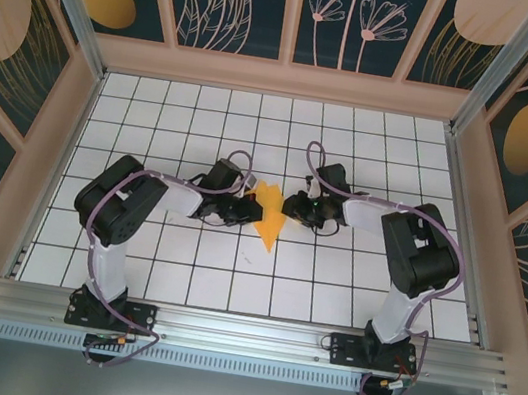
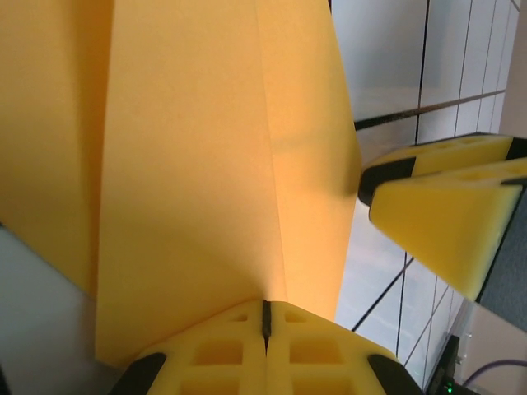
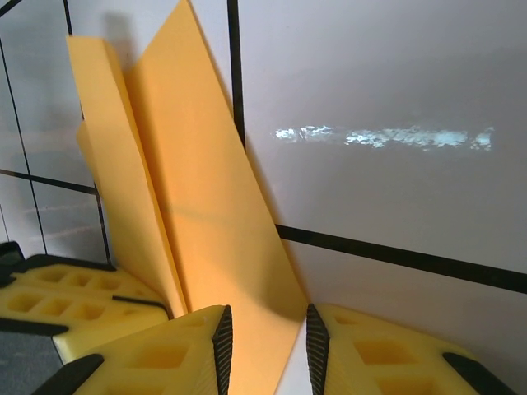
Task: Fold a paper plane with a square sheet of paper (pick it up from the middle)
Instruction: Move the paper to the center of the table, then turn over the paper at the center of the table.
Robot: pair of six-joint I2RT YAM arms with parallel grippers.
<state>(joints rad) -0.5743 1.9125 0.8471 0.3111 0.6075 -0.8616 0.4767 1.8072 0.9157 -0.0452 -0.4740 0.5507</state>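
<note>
The paper plane (image 1: 267, 216) sits mid-surface (image 1: 229, 288) between the two arms, a folded orange-yellow dart with its tip pointing toward the bases. On my left wrist feed the folded sheet (image 2: 206, 164) rises from the left claw (image 2: 265, 329), whose yellow pads are pressed together on its lower edge. The right claw (image 3: 268, 350) is only narrowly parted, with the paper's corner (image 3: 189, 206) slipping down into the gap between the pads. From overhead, the left claw (image 1: 241, 212) and right claw (image 1: 295, 208) flank the paper closely.
</note>
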